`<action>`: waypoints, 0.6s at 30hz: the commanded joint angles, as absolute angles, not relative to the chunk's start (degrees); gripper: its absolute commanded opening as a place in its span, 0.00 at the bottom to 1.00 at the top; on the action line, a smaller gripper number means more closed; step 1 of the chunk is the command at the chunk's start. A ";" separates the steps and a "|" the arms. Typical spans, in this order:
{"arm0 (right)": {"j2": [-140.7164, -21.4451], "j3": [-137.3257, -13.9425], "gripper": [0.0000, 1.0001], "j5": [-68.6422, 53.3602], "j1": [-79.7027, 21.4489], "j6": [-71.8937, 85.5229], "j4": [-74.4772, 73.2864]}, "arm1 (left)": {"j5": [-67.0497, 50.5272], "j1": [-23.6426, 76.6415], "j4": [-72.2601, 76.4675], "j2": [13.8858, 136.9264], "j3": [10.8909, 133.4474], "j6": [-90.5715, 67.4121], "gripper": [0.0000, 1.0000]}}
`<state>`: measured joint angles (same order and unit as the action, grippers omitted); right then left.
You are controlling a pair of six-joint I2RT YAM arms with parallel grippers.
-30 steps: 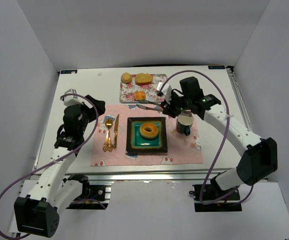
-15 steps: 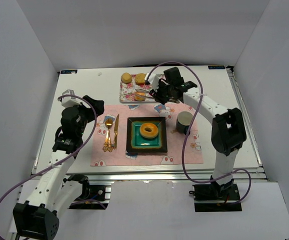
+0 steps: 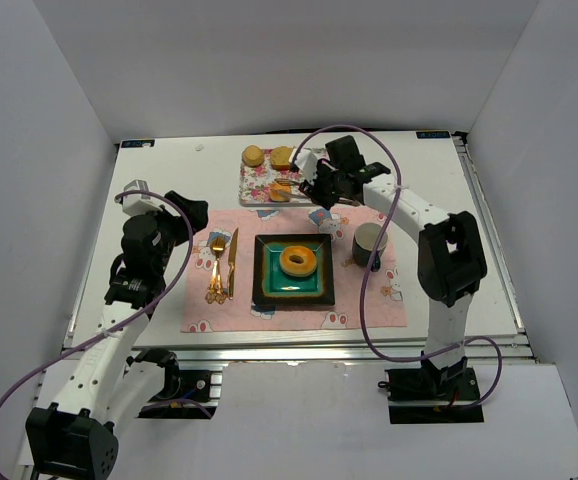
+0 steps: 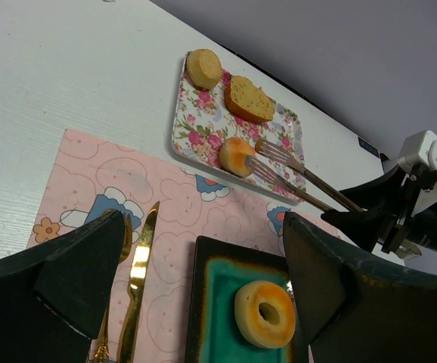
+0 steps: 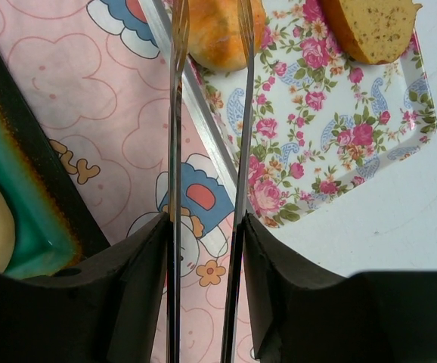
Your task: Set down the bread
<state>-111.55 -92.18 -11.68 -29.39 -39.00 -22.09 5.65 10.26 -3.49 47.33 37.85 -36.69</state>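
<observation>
1. Steel tongs (image 5: pixel 177 151) are clamped in the right gripper (image 5: pixel 203 302), its jaws part-closed on the handles.
2. Since a second ago, this gripper has been carried from beside the mug (image 3: pixel 369 243) to the floral tray (image 5: pixel 302 128).
3. The tong tips are now set either side of the round bread roll (image 5: pixel 215 30), which lies unlifted on the tray.
4. A pinch and a carry to the teal plate (image 3: pixel 266 290) is judged to be next.
5. The left gripper (image 4: pixel 203 295) is held wide apart and empty.

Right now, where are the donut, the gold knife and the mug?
donut (image 3: pixel 286 261): top view, the left side of its ring.
gold knife (image 3: pixel 232 262): top view, the middle of its length.
mug (image 3: pixel 369 238): top view, its pale inside.
</observation>
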 commanded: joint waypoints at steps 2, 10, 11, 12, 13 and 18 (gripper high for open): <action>-113.29 -95.53 0.48 -11.51 -28.48 -37.27 -19.95 | 6.77 10.46 -3.52 47.02 37.44 -36.39 0.94; -114.26 -95.80 0.49 -11.25 -27.33 -36.21 -19.86 | 6.86 10.46 -3.34 47.28 37.09 -36.39 0.94; -114.26 -95.80 0.49 -11.25 -27.25 -36.21 -19.78 | 6.86 10.46 -3.25 47.29 37.18 -36.39 0.94; -114.34 -95.80 0.49 -11.42 -27.07 -36.04 -19.78 | 6.94 10.46 -3.25 47.29 37.18 -36.39 0.94; -114.35 -95.80 0.49 -11.51 -26.98 -35.86 -19.78 | 7.03 10.46 -3.25 47.29 37.18 -36.39 0.94; -114.08 -95.89 0.49 -12.39 -26.72 -35.16 -19.78 | 7.12 10.46 -3.08 47.46 37.09 -36.39 0.94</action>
